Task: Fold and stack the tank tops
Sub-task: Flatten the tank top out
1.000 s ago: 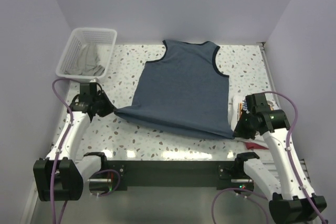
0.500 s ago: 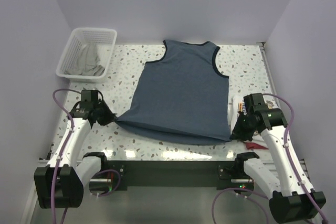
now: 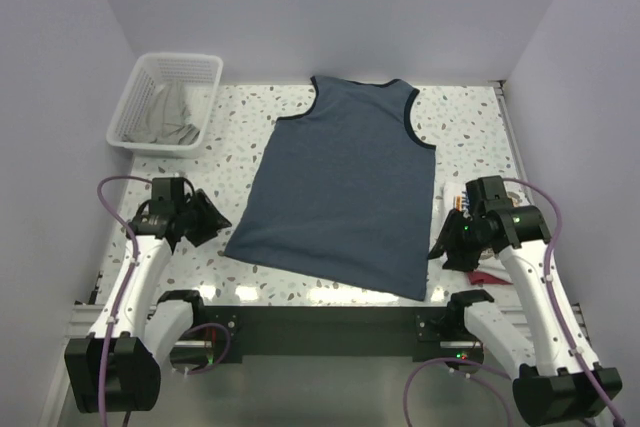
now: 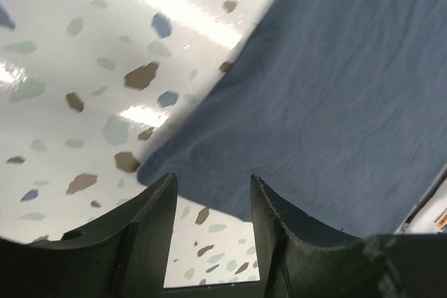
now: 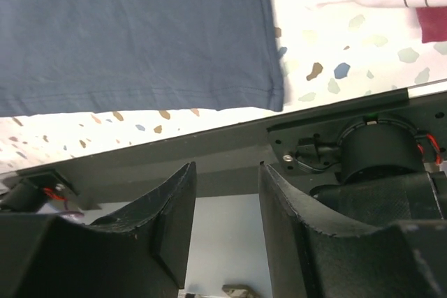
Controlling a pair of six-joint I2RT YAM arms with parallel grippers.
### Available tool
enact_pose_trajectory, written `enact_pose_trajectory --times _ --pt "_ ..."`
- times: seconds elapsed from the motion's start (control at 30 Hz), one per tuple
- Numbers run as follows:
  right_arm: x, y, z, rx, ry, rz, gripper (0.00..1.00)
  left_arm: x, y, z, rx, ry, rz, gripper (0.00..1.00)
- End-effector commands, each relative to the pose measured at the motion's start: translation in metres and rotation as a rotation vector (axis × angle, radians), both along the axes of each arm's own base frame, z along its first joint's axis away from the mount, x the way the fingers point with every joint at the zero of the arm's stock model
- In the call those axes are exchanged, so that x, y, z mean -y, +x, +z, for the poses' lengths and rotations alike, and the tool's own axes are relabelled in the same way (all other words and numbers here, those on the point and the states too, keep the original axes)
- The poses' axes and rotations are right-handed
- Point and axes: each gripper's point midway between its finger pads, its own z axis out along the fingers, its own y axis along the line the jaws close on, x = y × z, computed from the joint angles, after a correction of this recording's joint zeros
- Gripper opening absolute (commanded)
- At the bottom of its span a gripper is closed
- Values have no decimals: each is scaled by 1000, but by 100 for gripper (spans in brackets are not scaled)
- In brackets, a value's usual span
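Note:
The slate-blue tank top [image 3: 345,187] lies spread flat on the speckled table, neck at the far side, hem toward me. My left gripper [image 3: 213,219] stands open just left of its near-left hem corner [image 4: 150,169], with the cloth's hem showing between its fingers [image 4: 157,214]. The left gripper [image 4: 213,183] holds nothing. My right gripper [image 3: 438,250] is open beside the near-right hem corner [image 5: 276,99]. In the right wrist view the right gripper [image 5: 227,169] hangs over the table's front rail. The white tank top [image 3: 445,209] peeks out at the right, mostly hidden by the right arm.
A white mesh basket [image 3: 128,107] with grey cloth [image 3: 170,112] stands at the far left. A small red item [image 3: 487,275] lies near the right arm. The dark front rail [image 5: 209,151] runs along the table's near edge. Walls close in on three sides.
Both grippers have opened and let go of the hem corners. The blue tank top's lower edge has dropped flat onto the table. Both grippers now sit just clear of the cloth.

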Motion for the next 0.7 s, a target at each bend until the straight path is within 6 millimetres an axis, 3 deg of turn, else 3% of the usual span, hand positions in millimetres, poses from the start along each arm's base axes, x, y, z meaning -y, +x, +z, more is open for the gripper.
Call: enact_pose_trajectory --times 0.0,0.03,0.07,0.1,0.13,0.17,0.2,0.23,0.27,0.3,0.33,0.37,0.4,0.43,0.47,0.5,0.53,0.57,0.63,0.67 --pt "-12 24 19 64 64 -34 46 13 40 53 248 -62 -71 51" --pt "-16 60 25 182 86 -76 47 18 59 68 345 -91 -80 51" --pt "-19 80 18 200 91 -97 47 22 67 74 378 -114 -85 52" --pt "-25 118 29 332 115 -96 47 28 74 78 409 -146 -98 52" --pt "-26 137 26 353 109 -123 47 35 96 89 485 -176 -101 53" --pt "-18 158 27 397 51 -158 47 39 104 89 485 -188 -102 54" --pt "-24 188 18 419 35 -154 47 47 117 97 516 -187 -113 55" --pt "-23 203 14 428 5 -165 46 55 134 86 504 -177 -134 55" --pt "-21 224 22 462 -22 -173 46 67 145 88 512 -170 -162 55" --pt "-21 253 16 453 -56 -171 46 78 171 92 548 -153 -197 55" --pt "-18 257 -3 409 -90 -170 46 78 183 89 553 -139 -204 55" --pt "-18 280 10 446 -106 -179 45 86 191 83 538 -134 -224 55" --pt "-21 292 7 443 -106 -173 45 89 204 88 548 -124 -237 55" --pt "-24 303 -13 403 -120 -151 45 90 209 60 472 -118 -240 54" --pt "-30 320 -4 427 -104 -138 45 90 210 49 427 -112 -236 53" --pt "-34 323 -10 391 -99 -114 45 85 211 37 393 -91 -212 53" --pt "-39 327 -37 321 -115 -61 46 85 209 28 380 -90 -211 53" --pt "-40 342 -28 341 -133 -54 46 84 207 24 384 -87 -205 53" --pt "-34 347 -53 283 -181 -50 46 85 199 11 369 -95 -208 55" --pt "-34 359 -52 299 -180 -54 46 88 196 7 357 -99 -227 55"
